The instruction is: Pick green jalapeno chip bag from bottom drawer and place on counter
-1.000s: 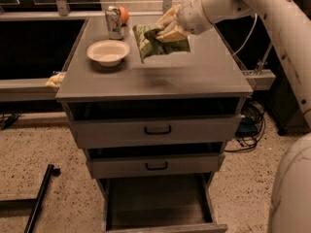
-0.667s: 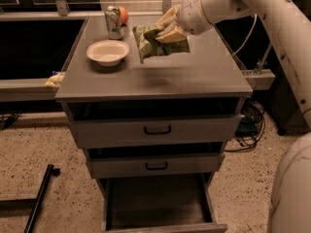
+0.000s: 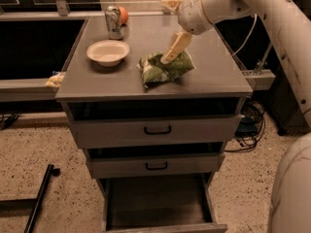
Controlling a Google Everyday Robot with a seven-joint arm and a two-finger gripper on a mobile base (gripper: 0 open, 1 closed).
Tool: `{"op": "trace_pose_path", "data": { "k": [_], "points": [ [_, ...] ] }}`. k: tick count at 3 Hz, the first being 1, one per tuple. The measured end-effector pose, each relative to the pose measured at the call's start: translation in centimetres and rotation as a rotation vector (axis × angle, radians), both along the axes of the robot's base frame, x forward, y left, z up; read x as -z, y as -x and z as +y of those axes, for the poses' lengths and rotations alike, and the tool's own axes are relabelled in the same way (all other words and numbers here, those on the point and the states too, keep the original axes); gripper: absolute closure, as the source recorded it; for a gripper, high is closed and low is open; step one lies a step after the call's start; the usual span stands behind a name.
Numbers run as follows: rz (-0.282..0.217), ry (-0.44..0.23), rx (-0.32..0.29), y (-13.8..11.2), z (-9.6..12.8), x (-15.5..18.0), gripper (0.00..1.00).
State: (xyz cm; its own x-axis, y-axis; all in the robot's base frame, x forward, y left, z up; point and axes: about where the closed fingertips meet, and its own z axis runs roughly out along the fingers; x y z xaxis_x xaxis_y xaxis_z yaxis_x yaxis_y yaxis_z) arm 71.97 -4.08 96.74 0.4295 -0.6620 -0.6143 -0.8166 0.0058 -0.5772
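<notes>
The green jalapeno chip bag (image 3: 164,70) lies on the counter (image 3: 216,69), near the middle front, right of the bowl. My gripper (image 3: 169,33) is over the counter well above and behind the bag. It is open: one tan finger (image 3: 176,46) slants down toward the bag's top, and the other points up at the back. The bottom drawer (image 3: 155,203) is pulled out below, and its dark inside shows nothing in it.
A pale bowl (image 3: 108,51) sits at the left of the counter, with a can (image 3: 113,21) and an orange ball (image 3: 124,15) behind it. A yellowish packet (image 3: 55,79) lies on the left ledge. Two upper drawers are slightly ajar. Cables (image 3: 250,125) hang at the right.
The bag was held above the counter in my shut gripper. Now it lies on the counter and the fingers have opened off it.
</notes>
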Motion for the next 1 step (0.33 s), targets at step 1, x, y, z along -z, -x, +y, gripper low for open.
{"op": "trace_pose_path", "data": {
  "k": [1],
  "points": [
    [0.000, 0.000, 0.000, 0.00, 0.00, 0.00, 0.00]
  ]
}}
